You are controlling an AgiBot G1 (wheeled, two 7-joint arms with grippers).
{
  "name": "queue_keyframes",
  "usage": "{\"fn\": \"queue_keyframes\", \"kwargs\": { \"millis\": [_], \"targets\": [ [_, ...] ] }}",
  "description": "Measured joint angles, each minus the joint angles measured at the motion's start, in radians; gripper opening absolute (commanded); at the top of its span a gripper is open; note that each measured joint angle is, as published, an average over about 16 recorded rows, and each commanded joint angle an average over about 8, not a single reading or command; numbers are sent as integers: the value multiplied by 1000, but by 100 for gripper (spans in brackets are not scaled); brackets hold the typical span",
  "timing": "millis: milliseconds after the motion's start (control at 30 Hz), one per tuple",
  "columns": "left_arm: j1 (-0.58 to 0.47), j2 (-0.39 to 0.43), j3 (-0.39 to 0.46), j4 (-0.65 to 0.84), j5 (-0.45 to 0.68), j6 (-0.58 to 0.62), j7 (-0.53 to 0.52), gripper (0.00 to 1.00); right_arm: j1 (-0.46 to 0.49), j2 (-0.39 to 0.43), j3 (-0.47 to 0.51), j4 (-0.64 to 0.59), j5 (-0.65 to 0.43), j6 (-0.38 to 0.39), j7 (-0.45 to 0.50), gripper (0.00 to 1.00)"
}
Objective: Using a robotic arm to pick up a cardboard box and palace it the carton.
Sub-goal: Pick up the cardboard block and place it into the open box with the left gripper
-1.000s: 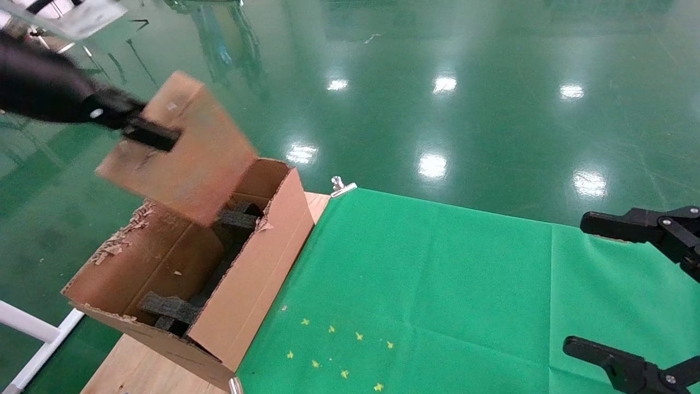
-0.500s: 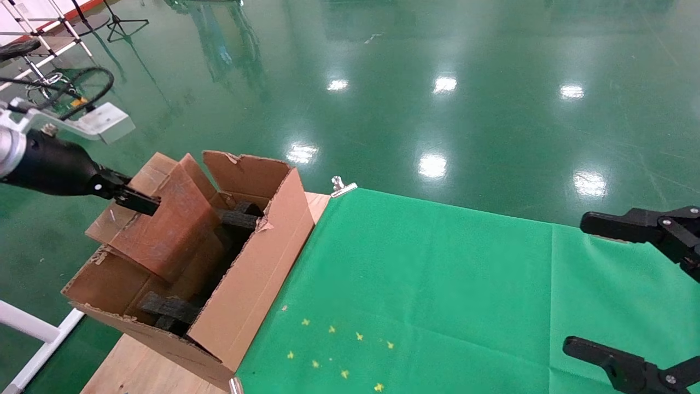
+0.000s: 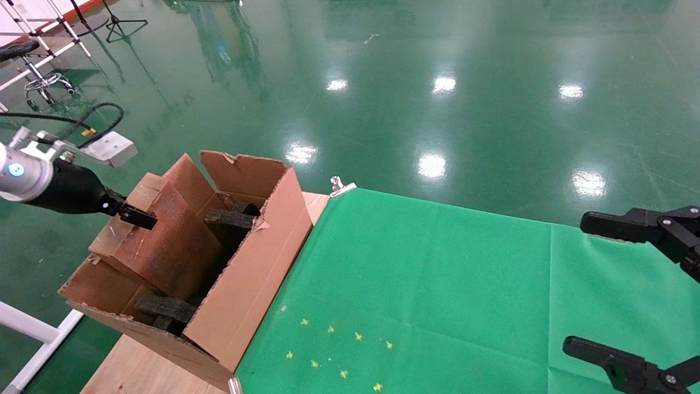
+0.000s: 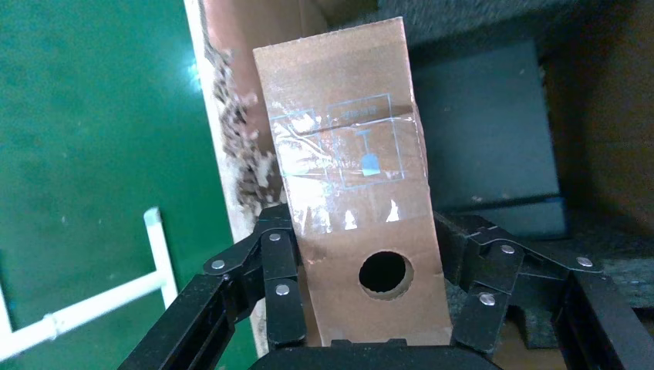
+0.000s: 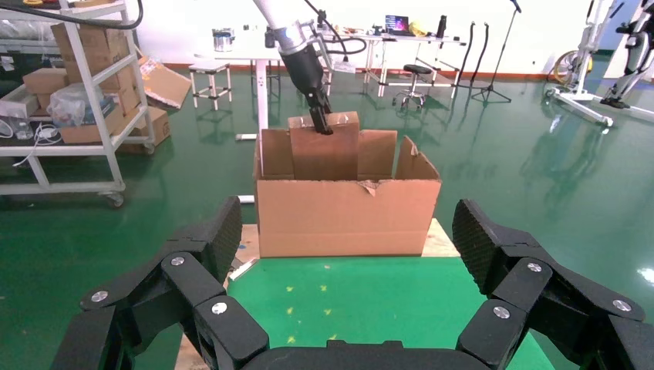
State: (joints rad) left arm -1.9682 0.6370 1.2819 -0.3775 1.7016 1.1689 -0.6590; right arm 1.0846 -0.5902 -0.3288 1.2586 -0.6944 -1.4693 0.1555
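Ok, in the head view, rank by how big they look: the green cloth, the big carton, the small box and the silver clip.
1. green cloth
2. big carton
3. small box, held in the left claw
4. silver clip

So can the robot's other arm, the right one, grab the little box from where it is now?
Probably not. The right gripper hangs open over the green cloth, far from the cardboard box, which the left gripper clamps inside the carton.
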Motion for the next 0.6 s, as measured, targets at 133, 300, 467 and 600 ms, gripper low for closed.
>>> {"fn": "queue_keyframes", "kwargs": {
  "millis": [133,300,467,600],
  "targets": [
    [28,36,-1,83,-6,-29,27,0,0,0,0,0,0,0,0,100],
    [63,76,-5,171,-19,-46,54,0,0,0,0,0,0,0,0,100],
    [92,107,-10,240,-32,-48,73,0,0,0,0,0,0,0,0,100],
    [109,125,-14,280,-41,-48,83,18,0,0,0,0,0,0,0,100]
  ]
}}
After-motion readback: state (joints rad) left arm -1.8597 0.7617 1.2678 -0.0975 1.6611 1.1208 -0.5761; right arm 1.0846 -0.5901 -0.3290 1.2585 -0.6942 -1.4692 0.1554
